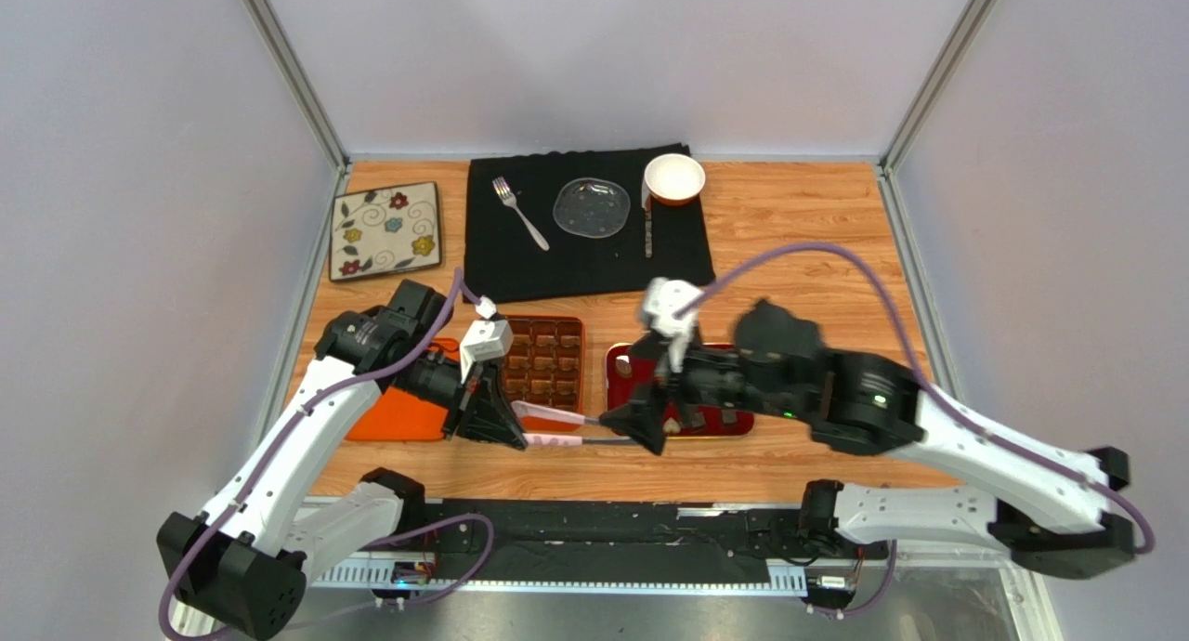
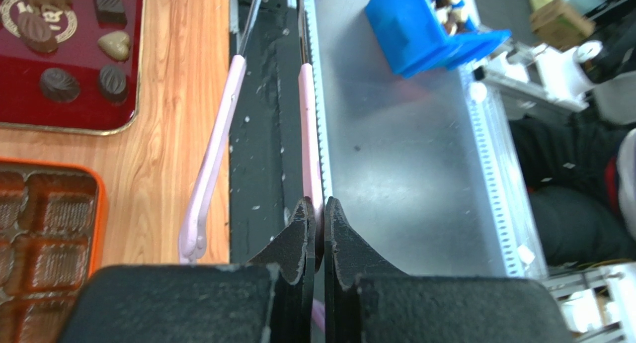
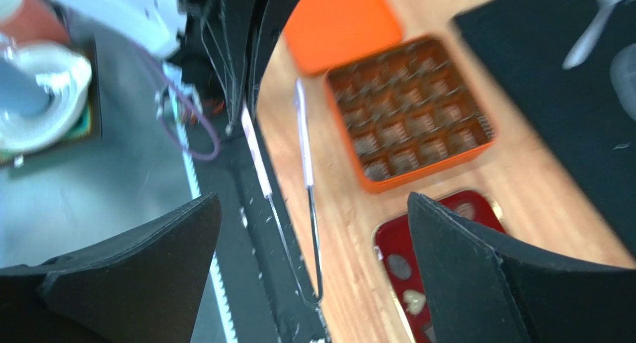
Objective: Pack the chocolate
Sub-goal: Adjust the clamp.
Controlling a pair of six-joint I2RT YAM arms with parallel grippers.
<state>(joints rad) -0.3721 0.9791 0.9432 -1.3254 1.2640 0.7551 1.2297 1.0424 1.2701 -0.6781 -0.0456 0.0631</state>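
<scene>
Noted L gripper (image 2: 319, 216) pinched on one leg of pink tongs (image 2: 216, 149), R gripper (image 3: 310, 209) spread wide, empty. Judged risk of tongs twisting/slipping from single-leg hold before reaching chocolate (image 2: 60, 83).

Light wooden table (image 1: 796, 237), black mat (image 1: 586, 268) at its far middle, square floral plate (image 1: 385, 230) far left, orange gridded box (image 3: 418, 171) near front, flat orange lid (image 1: 402, 415) beside it left, dark red tray (image 2: 22, 108) right.

Pale grey walls (image 1: 600, 56), metal corner posts (image 1: 288, 63), wooden table (image 1: 796, 237), black mat (image 1: 600, 258) at far edge, even light.
</scene>
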